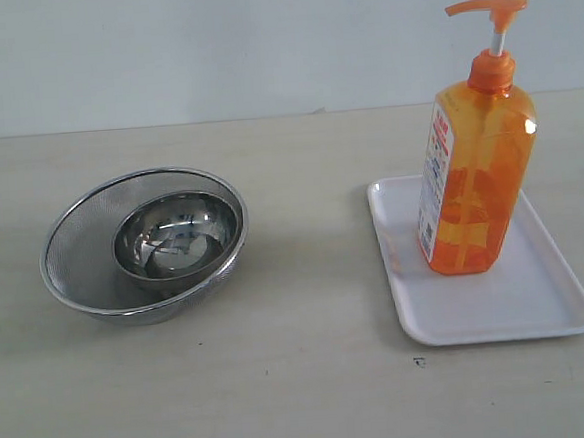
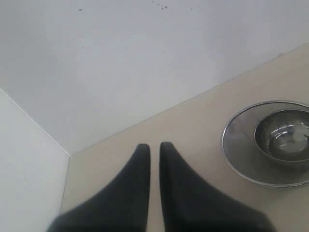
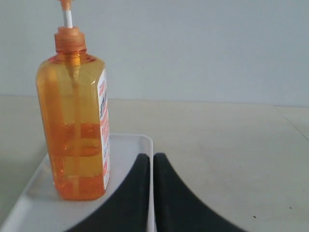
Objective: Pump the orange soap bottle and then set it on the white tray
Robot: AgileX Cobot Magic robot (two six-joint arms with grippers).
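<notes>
The orange soap bottle (image 1: 475,176) stands upright on the white tray (image 1: 539,307) at the right of the exterior view, its pump head raised on the white stem. Neither arm shows in that view. In the right wrist view the orange soap bottle (image 3: 75,130) stands on the white tray (image 3: 126,145), and my right gripper (image 3: 151,157) is shut and empty beside it, over the tray's rim, apart from the bottle. My left gripper (image 2: 153,146) is shut with nothing held, above bare table, far from the bottle.
A round steel bowl (image 1: 176,232) sits inside a mesh strainer (image 1: 89,248) at the left of the table. The same strainer (image 2: 241,145) appears in the left wrist view. A pale wall runs along the table's back edge.
</notes>
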